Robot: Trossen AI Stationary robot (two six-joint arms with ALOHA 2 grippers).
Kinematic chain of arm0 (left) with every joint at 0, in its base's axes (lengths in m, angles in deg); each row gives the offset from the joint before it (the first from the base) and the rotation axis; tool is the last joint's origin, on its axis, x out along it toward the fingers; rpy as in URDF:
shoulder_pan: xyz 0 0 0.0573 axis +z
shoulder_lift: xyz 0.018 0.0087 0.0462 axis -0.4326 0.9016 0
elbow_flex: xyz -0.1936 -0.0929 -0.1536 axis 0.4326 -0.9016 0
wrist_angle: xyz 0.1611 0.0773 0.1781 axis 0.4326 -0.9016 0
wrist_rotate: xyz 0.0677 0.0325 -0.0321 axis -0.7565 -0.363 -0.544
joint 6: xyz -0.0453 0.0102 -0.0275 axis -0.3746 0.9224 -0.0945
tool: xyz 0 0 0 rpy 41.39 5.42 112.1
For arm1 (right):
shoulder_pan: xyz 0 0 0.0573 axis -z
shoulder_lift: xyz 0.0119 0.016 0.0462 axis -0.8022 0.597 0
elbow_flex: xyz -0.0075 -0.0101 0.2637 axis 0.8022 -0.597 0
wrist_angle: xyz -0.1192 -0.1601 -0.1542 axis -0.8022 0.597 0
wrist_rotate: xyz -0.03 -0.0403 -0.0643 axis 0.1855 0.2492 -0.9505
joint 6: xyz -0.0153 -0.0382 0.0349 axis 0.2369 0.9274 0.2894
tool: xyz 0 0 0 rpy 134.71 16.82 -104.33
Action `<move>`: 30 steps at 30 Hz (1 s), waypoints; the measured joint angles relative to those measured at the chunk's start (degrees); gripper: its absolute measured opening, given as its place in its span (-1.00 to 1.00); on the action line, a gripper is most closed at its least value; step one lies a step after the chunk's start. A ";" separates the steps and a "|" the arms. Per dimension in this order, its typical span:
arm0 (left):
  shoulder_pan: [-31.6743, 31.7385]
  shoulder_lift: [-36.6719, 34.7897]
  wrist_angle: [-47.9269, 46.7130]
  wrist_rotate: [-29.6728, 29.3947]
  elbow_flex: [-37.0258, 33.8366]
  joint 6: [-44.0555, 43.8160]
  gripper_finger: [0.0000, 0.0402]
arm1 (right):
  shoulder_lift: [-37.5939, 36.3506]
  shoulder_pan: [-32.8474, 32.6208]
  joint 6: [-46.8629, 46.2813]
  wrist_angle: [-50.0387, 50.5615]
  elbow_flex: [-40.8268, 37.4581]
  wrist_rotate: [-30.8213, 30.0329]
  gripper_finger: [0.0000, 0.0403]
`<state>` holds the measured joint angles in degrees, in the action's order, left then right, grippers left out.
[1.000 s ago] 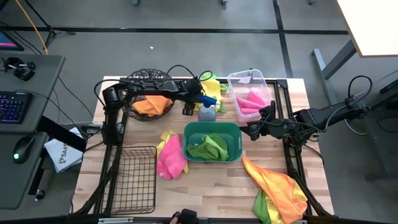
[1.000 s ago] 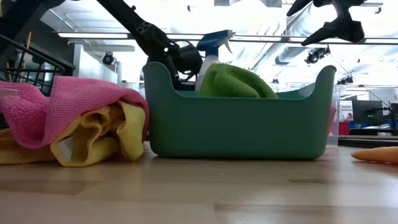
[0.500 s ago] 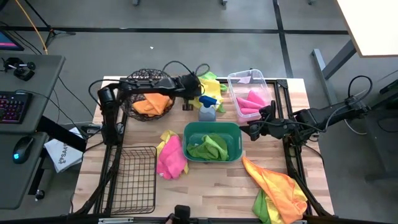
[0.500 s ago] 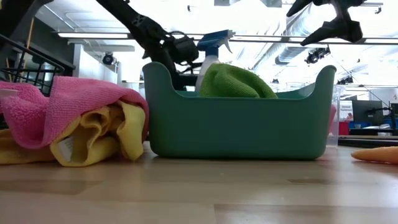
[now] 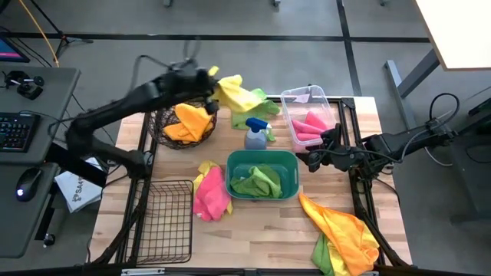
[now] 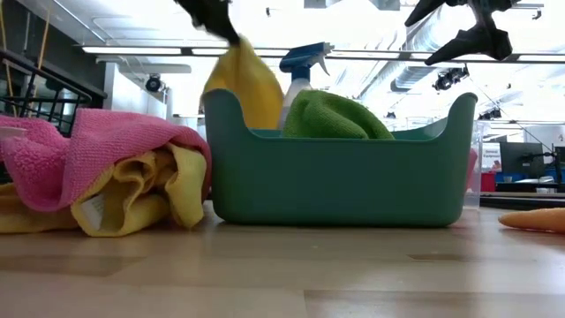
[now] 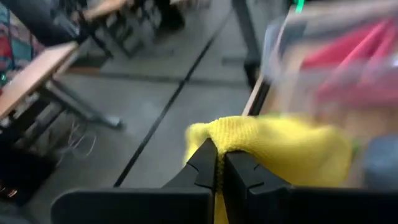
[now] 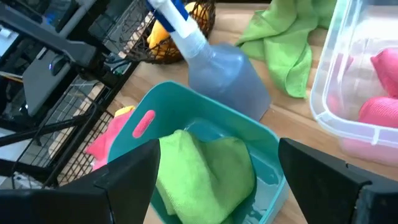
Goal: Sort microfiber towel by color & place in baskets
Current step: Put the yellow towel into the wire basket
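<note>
My left gripper [image 5: 212, 77] is raised over the far edge of the table, shut on a yellow microfiber towel [image 5: 235, 93]. The round wire basket [image 5: 167, 136] below it holds orange towels. A lime green towel [image 5: 263, 105] lies flat on the table by the spray bottle. The teal tub [image 5: 261, 156] holds green towels and the clear bin [image 5: 292, 98] holds pink ones. My right gripper [image 5: 310, 161] hovers open between tub and bin, touching nothing. The rectangular wire basket [image 5: 165, 222] stands at the near left. My left gripper pinches a bunched part of the yellow towel [image 7: 231, 144] between its two shut fingers [image 7: 202, 167]. The towel hangs below and trails toward the table's right [image 6: 243, 84]. Its lower end is hidden behind the teal tub in the low view.
A grey spray bottle [image 5: 255, 135] with a blue top stands behind the tub. A pink and yellow pile [image 5: 209, 192] lies left of the tub. An orange and green pile [image 5: 345, 234] lies at the near right corner.
My left gripper has shut on the yellow towel beside the spray bottle. It has then risen and swung toward the table's far left. The towel has been pulled up off the green towel and now hangs from the fingers.
</note>
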<state>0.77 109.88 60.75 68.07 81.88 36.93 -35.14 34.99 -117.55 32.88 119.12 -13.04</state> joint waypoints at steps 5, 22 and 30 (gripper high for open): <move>-4.04 -11.33 -0.08 6.31 0.00 -7.07 -1.00 | 0.00 0.00 -0.01 0.01 0.00 -0.15 0.60; -27.02 -27.18 -3.72 33.50 0.04 -49.94 -1.00 | 0.11 0.00 -2.38 0.01 0.00 -0.67 0.60; -44.88 -24.02 -19.83 26.49 0.04 -71.45 -1.00 | 0.11 -0.07 4.17 0.03 0.00 5.63 0.60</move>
<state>-44.11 85.87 40.92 94.56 81.92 -34.52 -35.03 34.93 -113.37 32.92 119.12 -7.41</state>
